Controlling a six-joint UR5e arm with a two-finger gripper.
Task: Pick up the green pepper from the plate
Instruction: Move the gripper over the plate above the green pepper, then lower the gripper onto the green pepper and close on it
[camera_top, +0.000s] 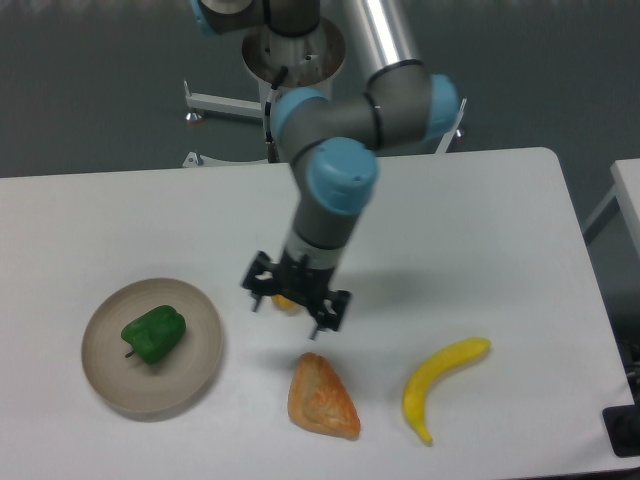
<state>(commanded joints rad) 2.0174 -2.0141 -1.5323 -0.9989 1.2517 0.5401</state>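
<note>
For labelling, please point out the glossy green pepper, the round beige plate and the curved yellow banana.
glossy green pepper (154, 334), fixed camera, body centre.
round beige plate (200, 362), fixed camera, bare right rim.
curved yellow banana (436, 377), fixed camera, mid-curve.

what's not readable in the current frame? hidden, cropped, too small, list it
- Yellow pepper: almost fully covered by the gripper; only a sliver shows between the fingers.
- Gripper height: single fixed camera, so whether it touches the pepper or hangs above it cannot be told.
- Green pepper on the plate: stem too small to make out clearly.
- Arm base and upper link: cut off by the top edge.
- Black object at the right edge: cropped, unidentifiable.
</note>
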